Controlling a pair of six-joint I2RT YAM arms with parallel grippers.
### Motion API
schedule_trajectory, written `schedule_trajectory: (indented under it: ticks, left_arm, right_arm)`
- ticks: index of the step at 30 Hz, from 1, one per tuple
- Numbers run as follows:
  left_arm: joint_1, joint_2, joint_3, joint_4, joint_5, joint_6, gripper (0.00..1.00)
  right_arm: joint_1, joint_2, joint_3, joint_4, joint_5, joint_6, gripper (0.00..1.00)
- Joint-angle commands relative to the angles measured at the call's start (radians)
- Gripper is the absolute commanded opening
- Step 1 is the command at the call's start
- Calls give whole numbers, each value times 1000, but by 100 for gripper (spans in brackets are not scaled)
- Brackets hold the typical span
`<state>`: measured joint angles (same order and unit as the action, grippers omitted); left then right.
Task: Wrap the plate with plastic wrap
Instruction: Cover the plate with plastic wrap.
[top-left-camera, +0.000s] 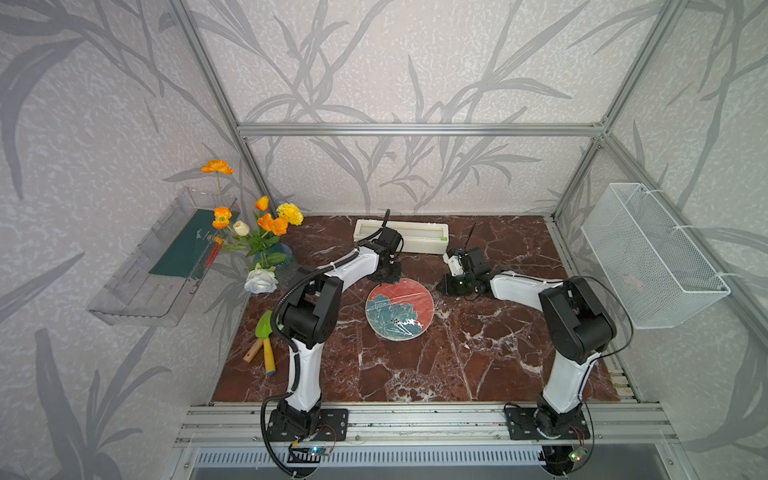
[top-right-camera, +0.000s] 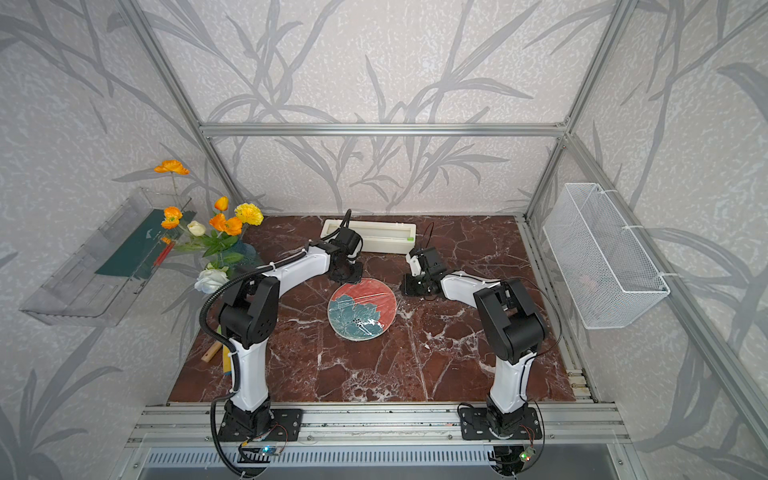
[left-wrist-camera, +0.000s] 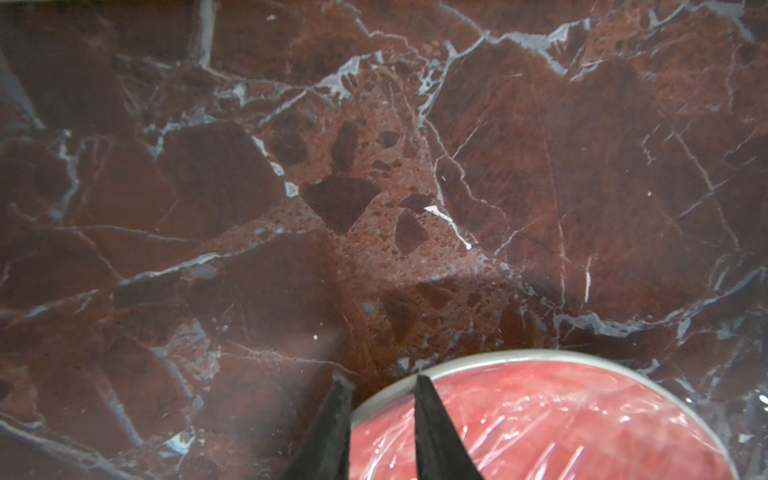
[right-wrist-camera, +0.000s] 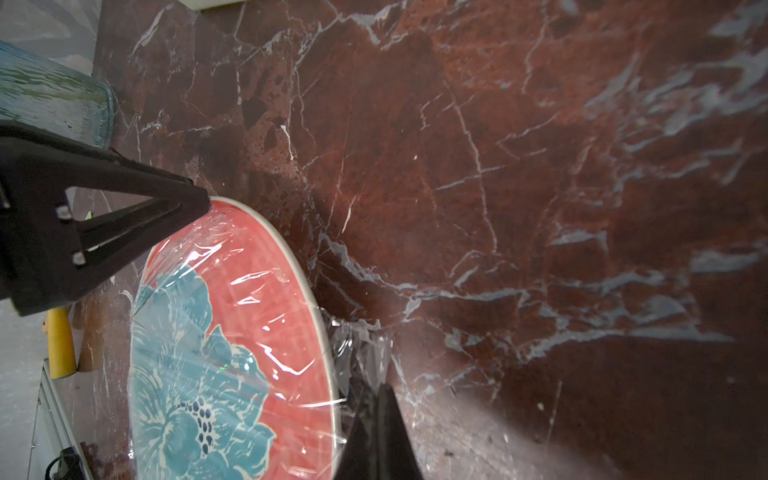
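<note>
Both my claws at the rim of the plate (top-left-camera: 400, 309), film lying across it.
The plate lies flat mid-table on the red marble tabletop (top-left-camera: 457, 353). The plastic wrap (right-wrist-camera: 266, 291) is stretched crinkly over its flower face and bunched on the marble off one edge. My left claw (left-wrist-camera: 381, 380) stands narrow, one fingertip outside the rim and the other over it; whether it pinches film I cannot tell. My right claw (right-wrist-camera: 378, 392) is pressed together, its tips in the bunched film just beside the rim.
</note>
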<state>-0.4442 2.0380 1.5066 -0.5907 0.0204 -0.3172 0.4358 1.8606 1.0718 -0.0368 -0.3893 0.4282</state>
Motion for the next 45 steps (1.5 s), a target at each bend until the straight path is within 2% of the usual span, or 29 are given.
schedule_trajectory:
  ticks: [1,7,12,23,26,27,30,34,42,45]
  left_arm:
    - [-9,23,14,-45,-27,-21,23]
    - [-22,31,8,-32,-26,-46,18]
    - [-29,31,-4,-29,-54,-56,0]
    - [-29,-33,15,-66,-141,-58,0]
    - [-28,-54,17,-83,-134,-63,0]
    - [-28,-60,17,-89,-123,-63,4]
    - [-28,-89,0,-94,-87,-73,28]
    - [-28,-127,-31,-87,-44,-83,46]
    - [-28,-148,-75,-70,72,-83,47]
    - [-28,-129,-85,-64,70,-85,46]
  right_arm:
    - [6,-40,14,-27,16,-12,0]
    - [6,-39,15,-24,15,-10,0]
    - [6,-41,19,-26,18,-9,0]
    - [4,-64,34,-49,16,-17,0]
    - [4,-84,23,-78,23,-37,0]
    - [4,-86,21,-92,20,-48,0]
    - [6,-71,15,-100,10,-56,0]
    - [6,-45,24,-107,2,-52,0]
    - [6,-18,33,-101,-3,-45,0]
    - [6,-17,33,-100,-6,-45,0]
